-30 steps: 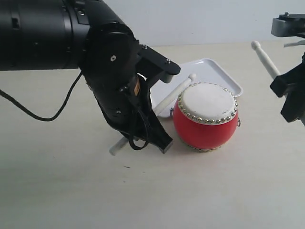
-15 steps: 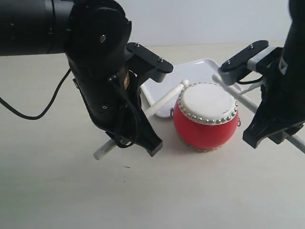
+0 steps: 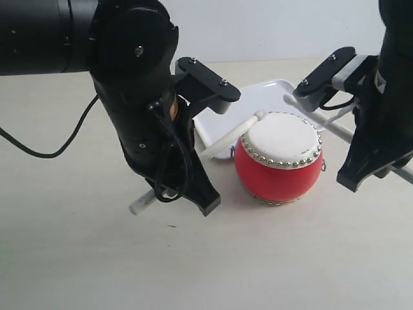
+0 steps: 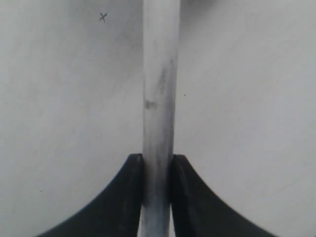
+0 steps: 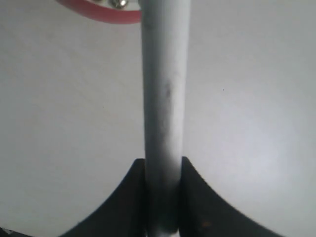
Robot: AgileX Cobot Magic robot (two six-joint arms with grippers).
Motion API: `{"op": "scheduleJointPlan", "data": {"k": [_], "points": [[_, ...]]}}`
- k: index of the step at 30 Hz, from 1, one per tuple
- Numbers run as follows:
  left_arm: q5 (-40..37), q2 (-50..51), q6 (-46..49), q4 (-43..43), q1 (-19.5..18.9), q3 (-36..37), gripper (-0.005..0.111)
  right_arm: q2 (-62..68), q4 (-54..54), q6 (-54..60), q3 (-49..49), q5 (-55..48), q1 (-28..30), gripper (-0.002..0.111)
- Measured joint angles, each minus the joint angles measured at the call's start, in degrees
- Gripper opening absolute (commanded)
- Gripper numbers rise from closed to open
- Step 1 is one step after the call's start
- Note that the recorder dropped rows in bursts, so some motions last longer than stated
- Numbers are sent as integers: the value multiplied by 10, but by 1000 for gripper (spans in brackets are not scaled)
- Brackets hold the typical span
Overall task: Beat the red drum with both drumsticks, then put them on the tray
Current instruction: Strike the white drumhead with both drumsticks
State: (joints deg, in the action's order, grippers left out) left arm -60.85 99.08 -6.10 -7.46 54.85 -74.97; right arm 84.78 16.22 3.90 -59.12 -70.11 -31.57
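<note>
Here, the small barrel-shaped red drum (image 3: pixel 277 158) with its off-white, stud-ringed skin stands upright on the pale beige tabletop (image 3: pixel 290 258), between the two black arms. The flat white rectangular plastic tray (image 3: pixel 264 97) lies just behind it, and from the exterior view I cannot tell whether the two touch.

The left gripper (image 4: pixel 158 160) has its jaws drawn narrowly in, pinching the pale wooden left drumstick (image 3: pixel 226 137) on both sides. The stick slants up from a butt end poking out low beside the arm to a rounded tip at the drum's rear left rim. Whether the tip actually rests on the skin cannot be made out.

The right gripper (image 5: pixel 163 165) is likewise nearly closed, both fingers pressed against the second pale wooden drumstick (image 3: pixel 340 130). This stick runs from the arm on the right, behind the drum's right shoulder, with its tip raised over the tray. In the right wrist view, a sliver of the drum's red body and studs shows at the stick's far end.
</note>
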Motion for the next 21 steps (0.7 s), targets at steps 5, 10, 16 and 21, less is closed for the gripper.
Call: {"op": "scheduleJointPlan", "data": {"k": [5,10,16,21], "points": [[-5,0,1,-3,1,-7,0,-20,1,9,-4,0,-1,0],[-57,-2,0,-6,1,-48,0,7,1,10,7,-1,-1,0],[-82,-22,-9,-8,1,-78,0,107,1,-3,32,0,-1,0],[-89,-12,-12,-10,1,-81,0,103,40,-51,34,2,-1,0]]}}
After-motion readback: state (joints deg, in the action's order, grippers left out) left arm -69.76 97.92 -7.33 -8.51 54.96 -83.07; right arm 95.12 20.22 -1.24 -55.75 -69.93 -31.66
